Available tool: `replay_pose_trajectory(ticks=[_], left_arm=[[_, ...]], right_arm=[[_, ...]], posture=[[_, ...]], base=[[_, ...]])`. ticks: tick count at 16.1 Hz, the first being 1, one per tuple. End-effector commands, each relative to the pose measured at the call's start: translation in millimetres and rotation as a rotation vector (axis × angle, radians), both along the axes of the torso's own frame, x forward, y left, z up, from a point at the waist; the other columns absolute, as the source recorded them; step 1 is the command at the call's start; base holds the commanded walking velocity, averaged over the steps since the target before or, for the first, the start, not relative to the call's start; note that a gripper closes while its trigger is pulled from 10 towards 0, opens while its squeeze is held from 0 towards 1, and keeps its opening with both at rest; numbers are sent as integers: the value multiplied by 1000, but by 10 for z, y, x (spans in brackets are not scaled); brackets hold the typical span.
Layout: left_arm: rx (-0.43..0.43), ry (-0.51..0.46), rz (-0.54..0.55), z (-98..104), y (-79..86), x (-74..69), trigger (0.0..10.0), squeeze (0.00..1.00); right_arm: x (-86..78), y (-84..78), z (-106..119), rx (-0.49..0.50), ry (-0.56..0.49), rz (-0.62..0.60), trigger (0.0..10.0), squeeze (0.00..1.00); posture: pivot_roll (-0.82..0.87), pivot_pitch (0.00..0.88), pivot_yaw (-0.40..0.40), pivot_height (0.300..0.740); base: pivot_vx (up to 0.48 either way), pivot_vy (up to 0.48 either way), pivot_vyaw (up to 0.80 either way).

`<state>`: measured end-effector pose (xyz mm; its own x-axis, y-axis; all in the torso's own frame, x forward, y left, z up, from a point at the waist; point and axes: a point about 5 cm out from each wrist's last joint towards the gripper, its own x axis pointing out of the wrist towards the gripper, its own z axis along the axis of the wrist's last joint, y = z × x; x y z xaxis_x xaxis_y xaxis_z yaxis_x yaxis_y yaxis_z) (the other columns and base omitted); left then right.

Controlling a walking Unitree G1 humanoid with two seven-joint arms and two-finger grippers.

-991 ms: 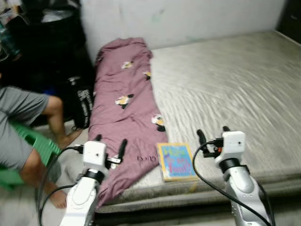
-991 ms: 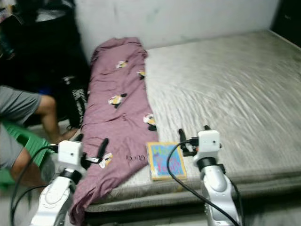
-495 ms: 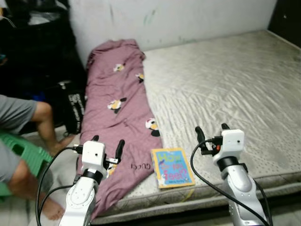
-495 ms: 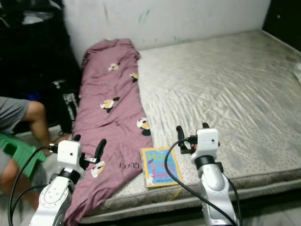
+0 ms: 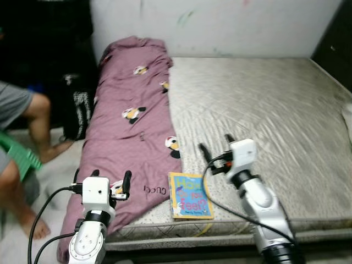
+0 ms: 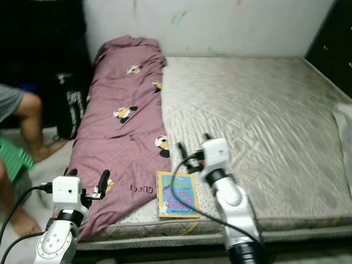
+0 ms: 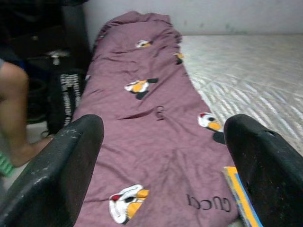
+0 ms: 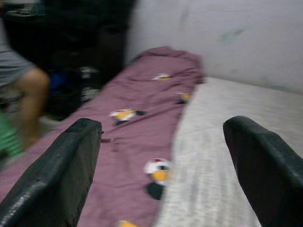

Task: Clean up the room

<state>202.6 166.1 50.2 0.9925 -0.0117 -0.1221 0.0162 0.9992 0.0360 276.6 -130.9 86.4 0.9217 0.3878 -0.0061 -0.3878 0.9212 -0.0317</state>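
Book at the near edge of the bed, both hands spread and empty

Book (image 5: 190,195), blue and yellow with a bright cover, lies flat on the mattress (image 5: 264,110) close to its near edge, just beside the lower end of the purple blanket (image 5: 129,121); its cover title reads "How do you Feel?". In the left wrist view only a corner of it shows, cut off by the frame.

Left hand (image 5: 110,181) hangs low at the front left, over the blanket's trailing end where the cloth slips off the bed toward the floor; its fingers (image 7: 61,165) are spread wide with nothing between them. Right hand (image 5: 213,149) is raised over the mattress, just past the book and near the blanket's edge, fingers (image 8: 57,170) likewise wide apart and empty. The right wrist view is blurred.

Along the left side of the bed the blanket, printed with small cartoon figures and the word "GUCCI", runs up to the wall (image 5: 231,25), where it bunches. Left of the bed a seated person's legs (image 5: 33,118) and grey shorts show, cut off by the frame, on a green stool (image 5: 19,154). A black patterned bag (image 5: 77,110) stands on the floor against the bed. Farther back that corner is too dark to make out
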Motion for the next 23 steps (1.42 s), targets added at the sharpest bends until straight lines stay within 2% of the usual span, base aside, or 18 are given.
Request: replay_pose_trajectory(ticks=[1, 6, 10, 13, 23], left_arm=[[16, -26, 19, 56, 33, 13, 10000, 0], [33, -43, -32, 87, 1, 70, 10000, 0], [34, -40, -47, 81, -18, 87, 10000, 0], [31, -36, -55, 71, -32, 70, 10000, 0], [28, -32, -67, 60, -45, 72, 10000, 0]], right_arm=[[15, 50, -26, -10, 18, 38, 10000, 0], [-45, 14, -48, -6, 16, 41, 10000, 0], [-50, -23, -38, -10, 9, 28, 10000, 0], [-79, -27, -43, -18, 7, 31, 10000, 0], [-106, -66, -52, -41, 11, 27, 10000, 0]], posture=[[101, 0, -55, 740], [62, 0, -22, 740], [45, 0, -10, 740], [42, 0, -11, 740], [27, 0, -7, 740]], base=[[0, 0, 0], [0, -49, 0], [0, -319, 0], [0, -321, 542], [0, -320, 0]])
